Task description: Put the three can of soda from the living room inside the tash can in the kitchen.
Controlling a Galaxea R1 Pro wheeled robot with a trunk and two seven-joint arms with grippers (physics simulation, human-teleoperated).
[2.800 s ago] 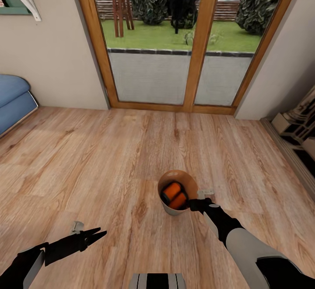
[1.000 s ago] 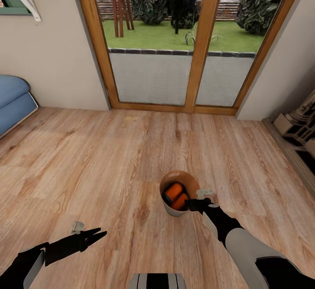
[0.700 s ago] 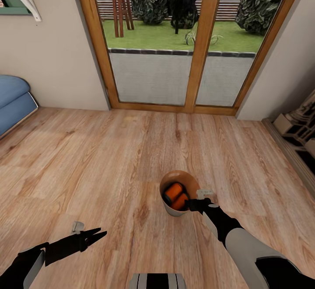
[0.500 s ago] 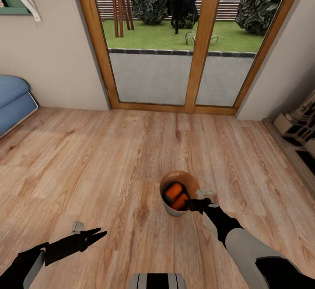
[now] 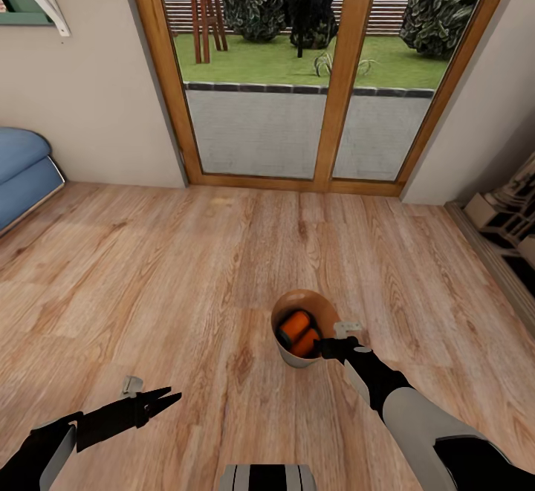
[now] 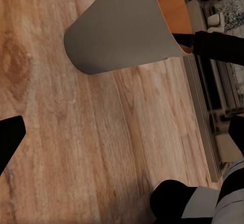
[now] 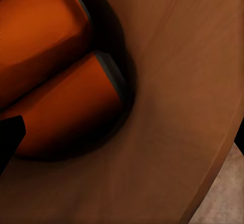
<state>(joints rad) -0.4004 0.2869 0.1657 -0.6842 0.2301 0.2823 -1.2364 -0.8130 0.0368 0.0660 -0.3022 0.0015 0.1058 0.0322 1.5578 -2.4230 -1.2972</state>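
Unmoved: orange-lined bucket (image 5: 299, 327), orange cans (image 5: 299, 332)

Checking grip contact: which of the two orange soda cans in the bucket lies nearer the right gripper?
The lower orange can, lying beside the right gripper; the other orange can sits farther back in the pale bucket.

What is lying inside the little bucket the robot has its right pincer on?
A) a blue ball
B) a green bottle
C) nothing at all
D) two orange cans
D: two orange cans lie side by side in the bucket, at whose rim the right pincer sits.
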